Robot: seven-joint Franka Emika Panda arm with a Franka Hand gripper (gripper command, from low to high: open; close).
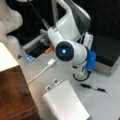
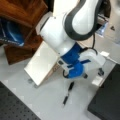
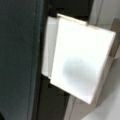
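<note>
My claw [image 1: 80, 75], wide open, hangs low over the table [image 1: 107, 100]; pen [image 1: 94, 87] lies just beside it: light, stiff, slick, best pinched across mid-barrel; notebook [image 1: 66, 103] near.

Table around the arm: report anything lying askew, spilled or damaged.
Nothing spilled or visibly damaged. In both front views a black pen lies loose on the grey table, near the pincer, and the white notepad sits at a slant. A white cable trails across.

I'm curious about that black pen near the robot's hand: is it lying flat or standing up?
Lying flat: the pen rests lengthwise on the table, just beside the gripper.
</note>
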